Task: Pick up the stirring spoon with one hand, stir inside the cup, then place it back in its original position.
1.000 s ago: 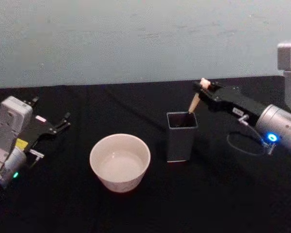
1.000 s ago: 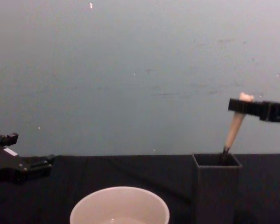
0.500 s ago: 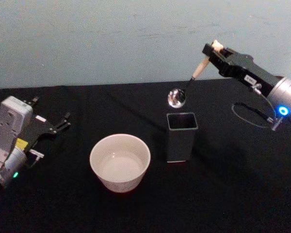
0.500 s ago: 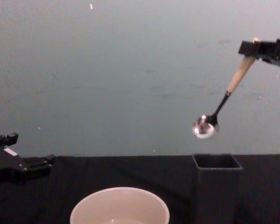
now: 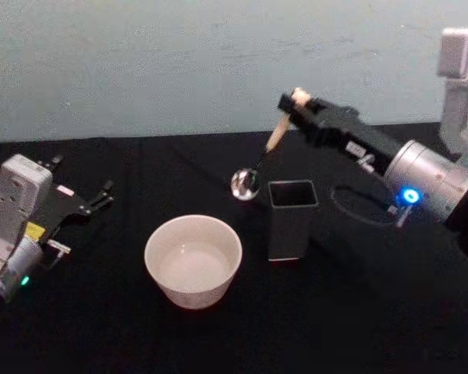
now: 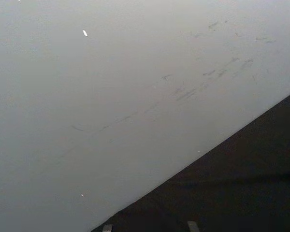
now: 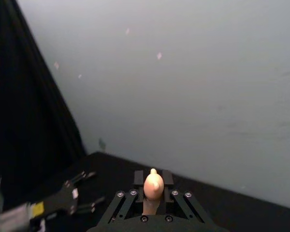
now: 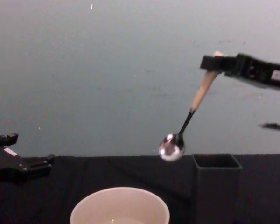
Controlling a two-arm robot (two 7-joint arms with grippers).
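Note:
The stirring spoon [image 5: 267, 153] hangs in the air, its beige handle [image 8: 201, 91] slanting down to a shiny bowl [image 8: 171, 148]. My right gripper [image 5: 299, 106] is shut on the handle's top, where the small bear head [image 7: 153, 183] pokes out between the fingers. The spoon's bowl [image 5: 244, 183] hovers just left of the dark grey square holder [image 5: 291, 218] and behind and right of the cream cup [image 5: 193, 259]. In the chest view the cup [image 8: 120, 206] sits low in front and the holder [image 8: 216, 184] to its right. My left gripper [image 5: 103, 195] rests open at the far left.
A black cloth [image 5: 351, 312] covers the table, with a pale wall [image 5: 179, 54] behind. A loop of cable [image 5: 359, 204] hangs under the right arm near its blue ring [image 5: 408, 195]. The left gripper [image 8: 23, 165] lies low at the chest view's left edge.
The spoon came up out of the holder, and my right gripper has since carried it left and down, so its bowl now hangs left of the holder. The left arm has stayed still.

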